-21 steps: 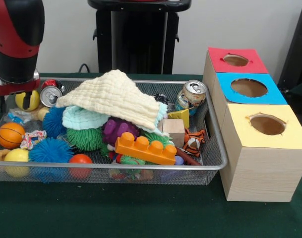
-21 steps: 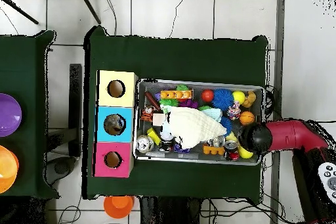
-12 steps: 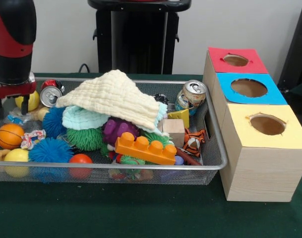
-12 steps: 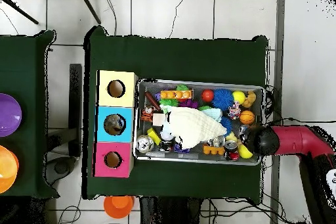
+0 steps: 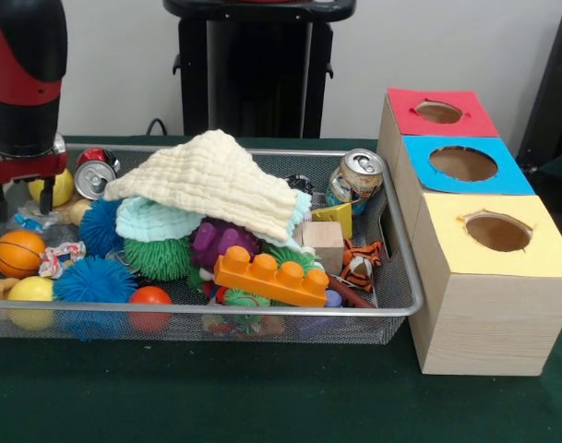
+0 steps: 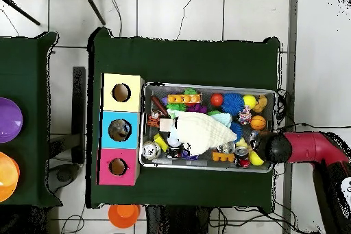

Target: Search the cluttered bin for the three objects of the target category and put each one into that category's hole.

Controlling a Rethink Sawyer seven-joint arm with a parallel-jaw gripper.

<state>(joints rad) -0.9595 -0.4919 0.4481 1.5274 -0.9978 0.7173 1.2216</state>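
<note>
Found the gripper [image 5: 22,198] at the far left end of the bin [image 5: 262,312], low over the clutter, its fingers [image 5: 46,194] spread wide with nothing between them; probably set there to start on that corner. Noted a yellow ball [image 5: 61,187] just behind it and a red can [image 5: 94,177] lying just beside, with its silver end facing the front. Could not tell the target category; judged cans likeliest, being three. Saw a cream cloth [image 5: 207,180] draped over the middle heap, hiding whatever lay beneath, so worth lifting. Spotted another can [image 5: 357,175] leaning in the right corner, nearest the boxes. Marked the red hole [image 5: 438,112], blue hole [image 5: 463,163] and yellow hole [image 5: 497,232] at far right, all unobstructed.
</note>
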